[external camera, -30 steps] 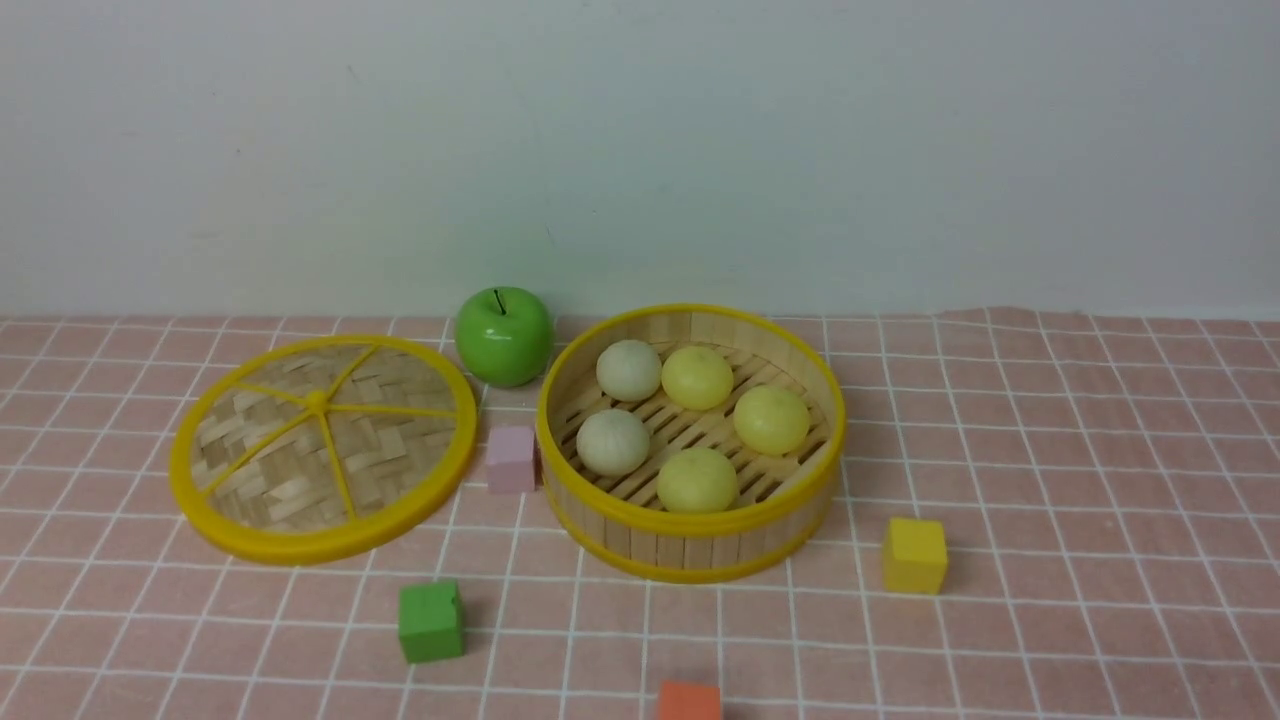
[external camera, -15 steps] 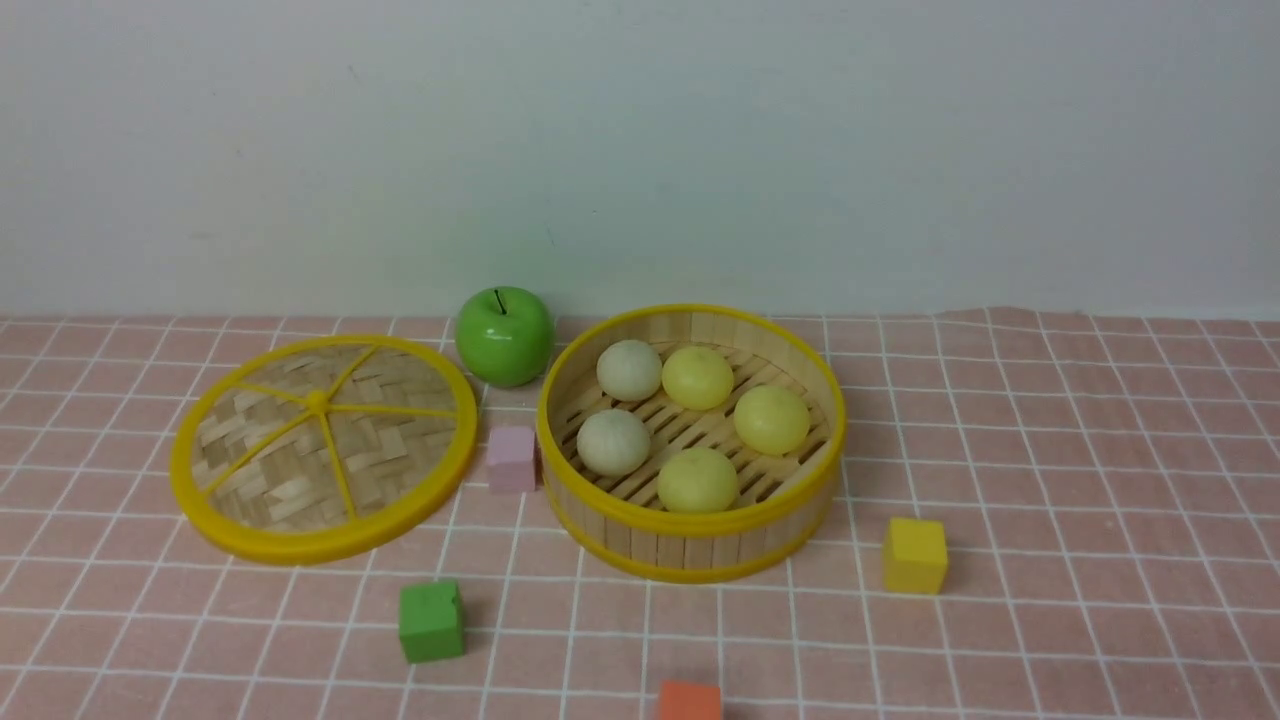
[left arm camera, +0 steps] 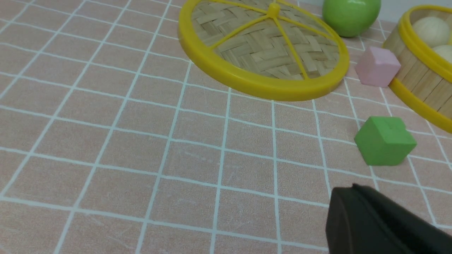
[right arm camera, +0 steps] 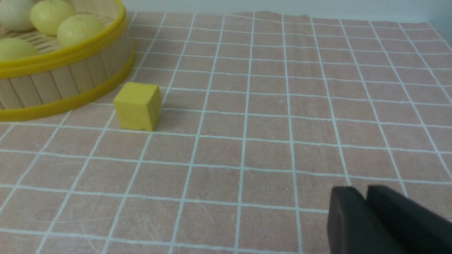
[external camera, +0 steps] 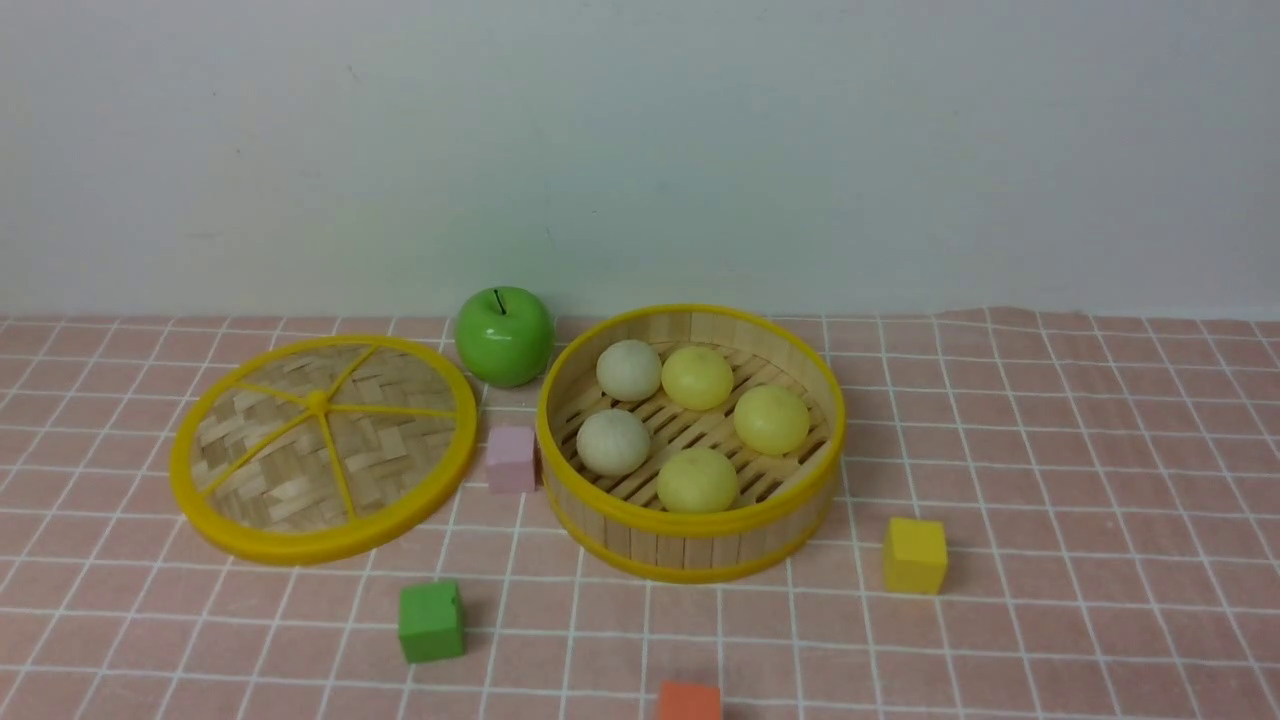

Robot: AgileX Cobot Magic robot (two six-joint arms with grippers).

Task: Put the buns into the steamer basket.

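1. We work on a pink cloth (external camera: 1050, 450) ruled in white squares, with a plain pale wall behind it.
2. Our left gripper (left arm camera: 353, 197) shows only as a dark tip in its wrist view; its fingers are pressed together with nothing between them, low over bare cloth.
3. Our right gripper (right arm camera: 365, 201) shows two dark fingers (right arm camera: 344, 211) with only a thin slit between them and nothing in it; we cannot tell whether they are parted or closed.
4. Outward from the left gripper comes a green cube (left arm camera: 385, 141), then a pink cube (left arm camera: 377, 66) just beside the steamer basket (external camera: 690, 545), with the woven lid (external camera: 322, 448) lying flat to the basket's left.
5. Outward from the right gripper comes a yellow cube (right arm camera: 137, 106), close to the basket's right wall.
6. All five buns (external camera: 697, 378) sit on the basket's slatted floor, two off-white on the left half and three pale yellow on the right; none lies on the cloth outside it.
7. A green apple (external camera: 504, 336) stands just behind the basket's left edge, and an orange cube (external camera: 689, 702) lies in front of the basket.
8. The basket lies between our two arms and neither gripper is near it; we judge the task finished, with no bun left for either arm to fetch.
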